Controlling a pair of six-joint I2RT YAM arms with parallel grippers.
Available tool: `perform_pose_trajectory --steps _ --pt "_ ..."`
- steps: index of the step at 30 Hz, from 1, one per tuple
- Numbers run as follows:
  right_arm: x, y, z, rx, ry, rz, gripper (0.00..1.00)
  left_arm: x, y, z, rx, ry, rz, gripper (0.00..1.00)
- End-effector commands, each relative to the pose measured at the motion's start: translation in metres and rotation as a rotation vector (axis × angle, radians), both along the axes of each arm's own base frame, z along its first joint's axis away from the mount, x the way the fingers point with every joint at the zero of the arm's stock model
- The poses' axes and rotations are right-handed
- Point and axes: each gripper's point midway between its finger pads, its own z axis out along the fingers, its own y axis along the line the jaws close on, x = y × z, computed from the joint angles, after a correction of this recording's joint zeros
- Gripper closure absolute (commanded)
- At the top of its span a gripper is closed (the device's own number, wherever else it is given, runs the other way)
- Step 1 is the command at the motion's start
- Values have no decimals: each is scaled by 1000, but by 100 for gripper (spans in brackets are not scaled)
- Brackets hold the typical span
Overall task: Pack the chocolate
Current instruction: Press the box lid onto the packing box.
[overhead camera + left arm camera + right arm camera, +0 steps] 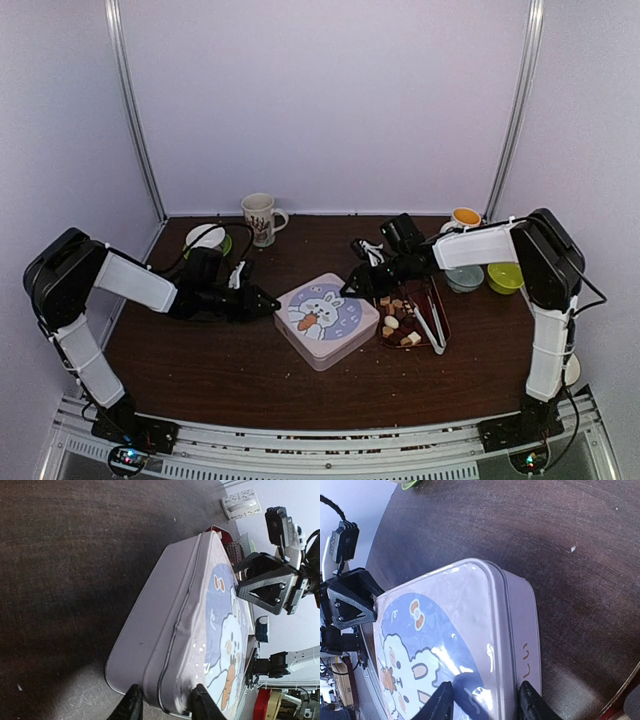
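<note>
Dark table (200, 370) holds bunny tin (325, 320); left fingers (132, 707) and right fingers (442, 705) straddle its edges, grip unclear.

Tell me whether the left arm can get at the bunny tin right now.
Likely yes: the left gripper straddles the tin's near corner with nothing between, and the right gripper sits at its far edge.

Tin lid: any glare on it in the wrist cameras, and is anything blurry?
Left wrist: white glare at the near corner of the tin lid, fingers soft. Right wrist: glare streaks on the lid, fingers blurred. Top view: lid evenly lit.
</note>
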Motion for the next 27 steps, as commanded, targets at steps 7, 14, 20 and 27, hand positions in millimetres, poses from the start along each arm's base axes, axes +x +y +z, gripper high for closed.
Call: perform_pose_trajectory --steps 7,14,20,27 --pt "-32 1 -17 0 87 17 57 -43 36 -91 197 249 68 82" --pt "-42 -1 -18 21 92 7 56 -59 46 -114 240 311 73 89" --pt "-46 1 -16 29 91 6 57 -63 48 -121 259 334 69 94" --pt "-51 -4 -12 24 74 0 57 -60 51 -118 270 316 67 92"
